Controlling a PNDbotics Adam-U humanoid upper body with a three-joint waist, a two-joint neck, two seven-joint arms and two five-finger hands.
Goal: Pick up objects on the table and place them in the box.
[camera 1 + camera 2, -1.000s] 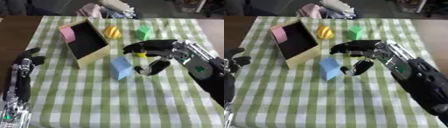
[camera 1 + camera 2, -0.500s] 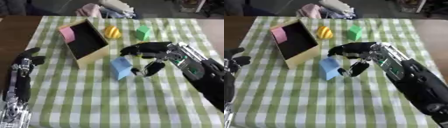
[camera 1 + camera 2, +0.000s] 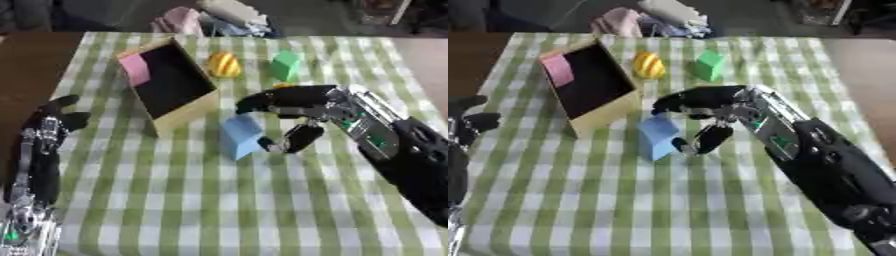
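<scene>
One block targeted, frame centre: right hand [image 3: 302,107] has closed in on light-blue foam block [image 3: 240,136].
Fingers above, thumb at its right side, spread, not yet clamped; tan open box [image 3: 175,92] waits upper left.

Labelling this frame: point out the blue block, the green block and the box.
blue block [image 3: 239,136], left eye view, front face.
green block [image 3: 285,65], left eye view, middle of its face.
box [image 3: 186,113], left eye view, its yellow lower wall.

Right hand [image 3: 302,107] black; forearm silver-panelled, green marks.
</scene>
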